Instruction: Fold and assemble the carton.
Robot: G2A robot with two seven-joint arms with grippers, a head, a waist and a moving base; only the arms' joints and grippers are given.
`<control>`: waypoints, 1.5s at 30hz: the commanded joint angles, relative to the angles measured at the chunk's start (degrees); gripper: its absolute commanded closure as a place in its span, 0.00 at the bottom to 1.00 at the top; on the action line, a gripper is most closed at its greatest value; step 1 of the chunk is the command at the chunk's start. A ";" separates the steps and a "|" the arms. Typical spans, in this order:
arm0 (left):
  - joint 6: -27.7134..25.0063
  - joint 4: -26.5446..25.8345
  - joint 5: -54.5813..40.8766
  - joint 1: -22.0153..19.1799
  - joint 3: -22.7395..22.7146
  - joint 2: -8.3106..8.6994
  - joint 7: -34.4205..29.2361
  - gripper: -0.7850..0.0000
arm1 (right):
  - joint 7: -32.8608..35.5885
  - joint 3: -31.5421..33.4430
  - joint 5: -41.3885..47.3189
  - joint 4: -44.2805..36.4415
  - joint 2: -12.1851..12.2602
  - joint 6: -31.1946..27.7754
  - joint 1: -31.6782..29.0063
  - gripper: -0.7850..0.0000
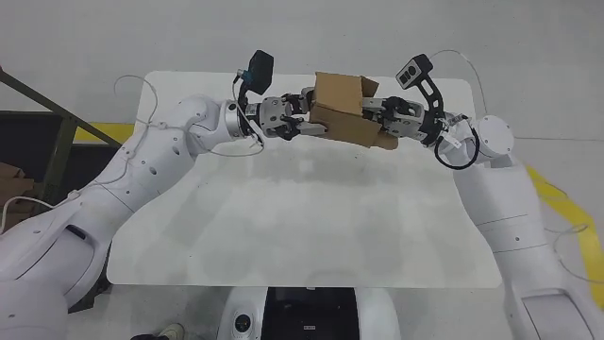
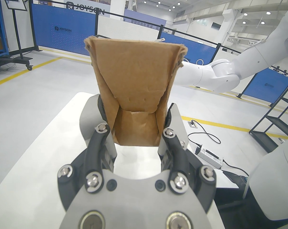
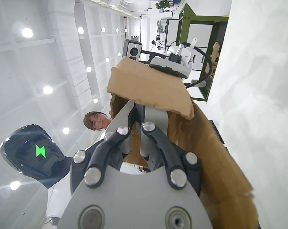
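Around the white bench (image 1: 302, 227) lay an open hall floor with yellow lines. Blue partition panels (image 2: 62, 32) stood beyond the bench, a black rack (image 2: 273, 125) stood off to one side, and a power adapter (image 2: 209, 154) with its cable lay on the floor beside the bench edge. A green-framed cart (image 3: 199, 55) holding brown cardboard stood past the bench on the other side.

The brown carton (image 1: 345, 109) was held in the air above the far part of the bench, between the two arms and clear of the surface. It was partly folded, with loose flaps standing out.

The left end effector (image 1: 300, 113) was spread about as wide as the carton's narrow end, which sat between its fingers (image 2: 102, 110), both pressing against the cardboard sides. The right end effector (image 1: 382, 118) gripped the opposite end. Its fingers (image 3: 156, 117) were drawn almost together, pinching a single cardboard wall, and one flap folded across just beyond their tips.
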 commanded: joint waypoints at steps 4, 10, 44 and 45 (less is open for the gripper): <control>0.00 0.10 0.31 -0.17 0.18 -0.36 -0.35 0.56 | 0.13 -1.64 -0.87 -0.46 -0.27 0.07 0.31 1.00; 0.00 -0.09 0.77 0.15 0.10 -0.63 -0.58 0.57 | 0.10 -2.58 -0.48 -0.42 -0.54 -0.48 0.49 1.00; 0.00 3.97 2.90 3.45 -5.85 0.09 3.20 0.59 | -0.32 11.61 -8.82 -6.84 3.40 0.44 -4.94 1.00; 0.00 4.21 2.97 3.55 -6.24 0.11 3.50 0.59 | 0.98 11.55 -8.97 -7.79 3.54 1.06 -5.42 1.00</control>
